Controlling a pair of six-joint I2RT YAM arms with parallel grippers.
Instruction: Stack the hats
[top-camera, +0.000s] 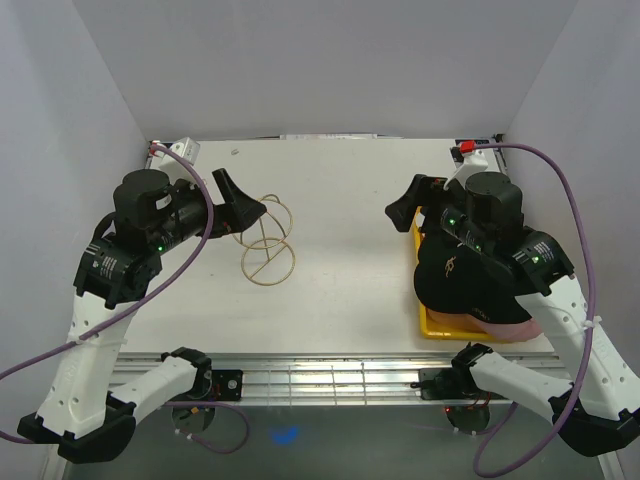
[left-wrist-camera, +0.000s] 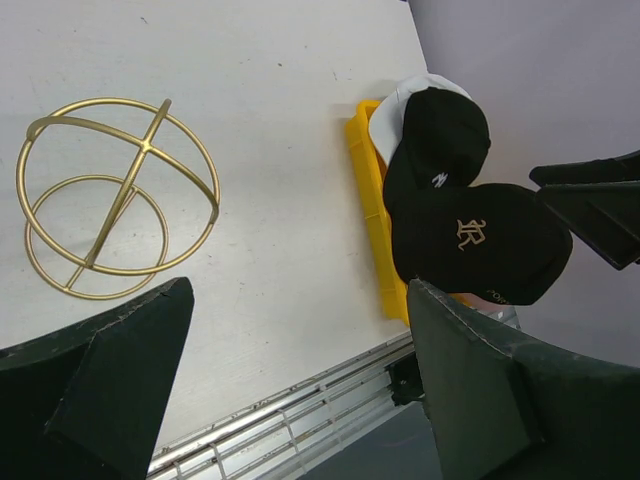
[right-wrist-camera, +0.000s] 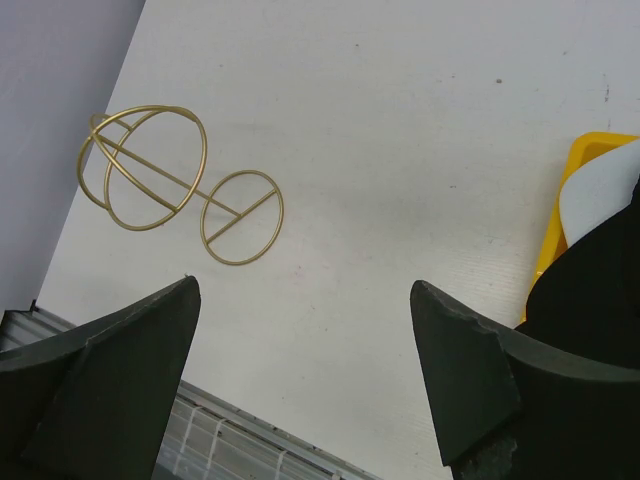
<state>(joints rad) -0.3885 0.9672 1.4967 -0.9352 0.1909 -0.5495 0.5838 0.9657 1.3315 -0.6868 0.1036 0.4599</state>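
On the white desk (top-camera: 340, 200), a yellow plastic mesh tray (left-wrist-camera: 372, 200) holds piled fabric caps (top-camera: 460, 280): a black cap (left-wrist-camera: 500, 250) with gold R-like monogram overlaps a black-and-white cap (left-wrist-camera: 440, 130), its white mark unreadable. The left claw (left-wrist-camera: 300, 300) and right claw (right-wrist-camera: 305, 290) gape empty, the right nearer the caps.

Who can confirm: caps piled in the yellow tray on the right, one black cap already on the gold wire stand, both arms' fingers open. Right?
Not quite. The top view shows the gold wire stand bare, with no cap on it. The caps, black ones included, are piled in the yellow tray on the right. The left fingers and right fingers are open.
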